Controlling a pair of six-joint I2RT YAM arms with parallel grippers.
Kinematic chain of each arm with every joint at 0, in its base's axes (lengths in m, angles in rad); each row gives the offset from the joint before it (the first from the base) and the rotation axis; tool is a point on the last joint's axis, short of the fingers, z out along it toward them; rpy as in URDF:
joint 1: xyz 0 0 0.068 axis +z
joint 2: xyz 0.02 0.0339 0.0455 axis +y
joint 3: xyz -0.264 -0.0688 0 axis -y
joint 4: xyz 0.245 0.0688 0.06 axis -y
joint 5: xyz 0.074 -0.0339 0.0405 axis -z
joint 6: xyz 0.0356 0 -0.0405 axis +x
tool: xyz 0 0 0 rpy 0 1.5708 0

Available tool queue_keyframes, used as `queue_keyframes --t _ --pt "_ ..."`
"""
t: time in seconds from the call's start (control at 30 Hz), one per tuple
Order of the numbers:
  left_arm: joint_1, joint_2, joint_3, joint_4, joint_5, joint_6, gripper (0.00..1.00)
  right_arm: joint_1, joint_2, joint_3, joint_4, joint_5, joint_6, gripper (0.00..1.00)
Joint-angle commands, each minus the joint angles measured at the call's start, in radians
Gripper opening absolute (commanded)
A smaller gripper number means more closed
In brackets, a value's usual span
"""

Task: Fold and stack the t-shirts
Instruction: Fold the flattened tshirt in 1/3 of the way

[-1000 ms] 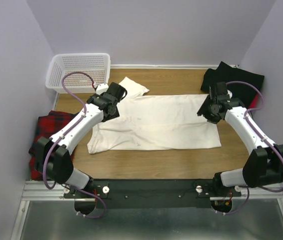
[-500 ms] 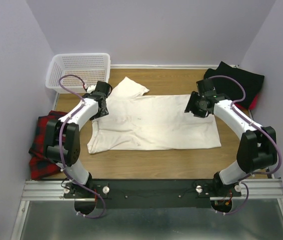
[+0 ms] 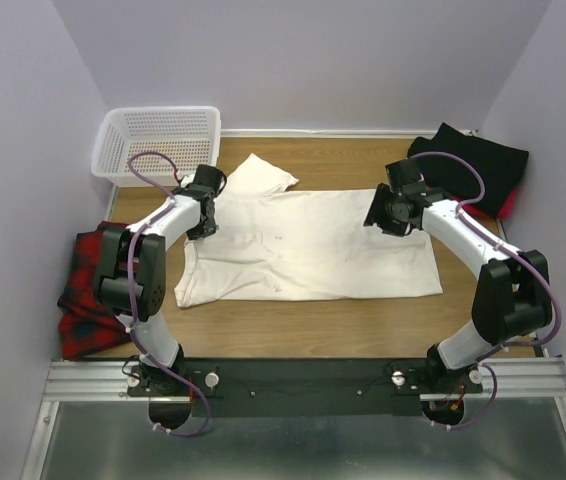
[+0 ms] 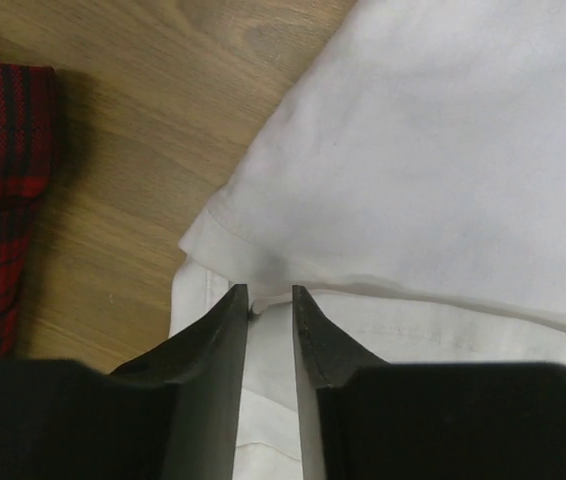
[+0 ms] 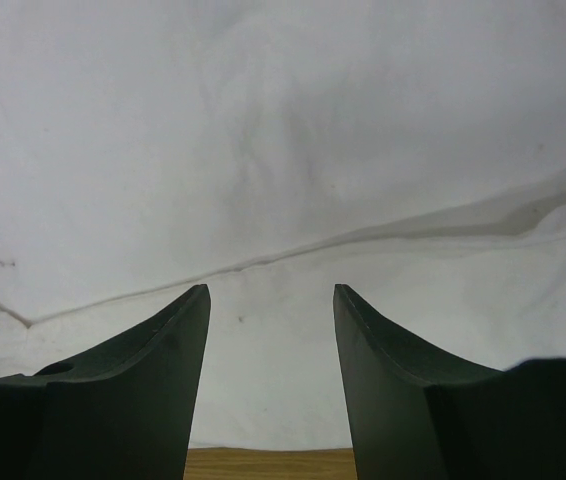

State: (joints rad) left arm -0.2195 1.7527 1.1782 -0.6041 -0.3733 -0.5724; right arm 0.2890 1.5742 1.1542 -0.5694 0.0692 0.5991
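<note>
Left edge: we see a crumpled red-and-dark checked cloth [image 3: 83, 290] lying on the brown wooden table [image 3: 303, 325].
Far left corner: a white plastic lattice basket [image 3: 158, 140] stands on the table.
Left gripper [image 3: 203, 208]: it sits low over the shirt's left sleeve. In the wrist view its fingers are drawn close, with only a narrow slit between them, and the tips meet a puckered hem fold [image 4: 270, 292]. We cannot tell whether any cloth is clamped.
Large cream-white short-sleeved t-shirt [image 3: 303, 250]: it lies flat across the middle of the table, lengthwise from left to right. It looks mostly smooth, with soft creases and a few faint specks, and one sleeve points toward the far edge.
Right gripper [image 3: 388, 212]: it is over the shirt's far-right corner. Its fingers are spread wide above a long crease [image 5: 271, 290].
Far right corner: a plain black shirt [image 3: 478, 165] lies bunched, with a sliver of red cloth [image 3: 508, 205] just beside it.
</note>
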Motion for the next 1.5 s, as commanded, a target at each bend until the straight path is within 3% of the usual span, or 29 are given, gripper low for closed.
queue_keyframes --t 0.0,0.13,0.17,0.67,0.93,0.97,1.1,1.3,1.47 --pt "0.009 0.024 0.02 0.012 0.016 0.025 0.24 0.007 -0.005 -0.021 0.014 0.037 0.024 0.61" --pt "0.009 0.03 0.043 0.006 0.017 0.032 0.02 0.007 0.003 -0.024 0.014 0.038 0.028 0.61" --pt "0.009 0.03 0.047 0.004 0.017 0.034 0.0 0.007 0.004 -0.025 0.013 0.037 0.028 0.61" --pt "0.009 0.001 0.237 -0.086 -0.039 0.065 0.0 0.01 0.032 -0.034 0.014 0.038 0.039 0.6" --pt "0.009 0.088 0.284 -0.028 -0.047 0.126 0.0 0.016 0.064 -0.01 0.016 0.029 0.039 0.6" --pt "0.009 0.102 0.284 -0.014 -0.055 0.131 0.04 0.018 0.07 -0.005 0.016 0.026 0.033 0.6" --pt "0.011 0.175 0.314 -0.003 -0.113 0.144 0.46 0.038 0.102 0.025 0.014 0.017 0.018 0.6" --pt "0.005 0.082 0.348 -0.002 -0.119 0.137 0.52 0.059 0.128 0.044 0.016 0.02 0.013 0.6" --pt "-0.035 0.065 0.363 0.006 0.069 0.166 0.51 0.067 0.152 0.05 0.016 0.021 0.011 0.6"
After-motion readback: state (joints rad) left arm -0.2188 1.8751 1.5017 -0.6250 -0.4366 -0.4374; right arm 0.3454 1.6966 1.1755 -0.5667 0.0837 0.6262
